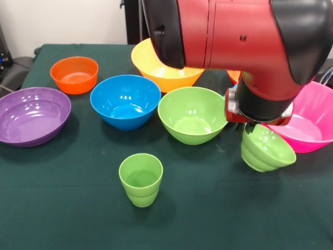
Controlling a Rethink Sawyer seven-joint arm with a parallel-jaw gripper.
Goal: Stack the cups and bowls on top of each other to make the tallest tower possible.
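Observation:
My gripper [253, 128] hangs from the red and black arm at the right and is shut on the rim of a lime green stepped bowl [266, 150]. The bowl hangs tilted just above the table. A lime green cup [140, 179] stands upright at the front centre. Bowls stand open side up: purple [32, 115] far left, orange [74, 74], blue [125, 101], green [191, 114], yellow-orange [165, 72] behind, and pink [312, 122] at the right, just behind the held bowl. A sliver of light blue [229, 94] shows behind the arm.
The table has a dark green cloth [62, 208]. The arm's big body hides the back right of the table, where an orange edge [234, 76] peeks out. Open cloth lies along the front, left and right of the standing cup.

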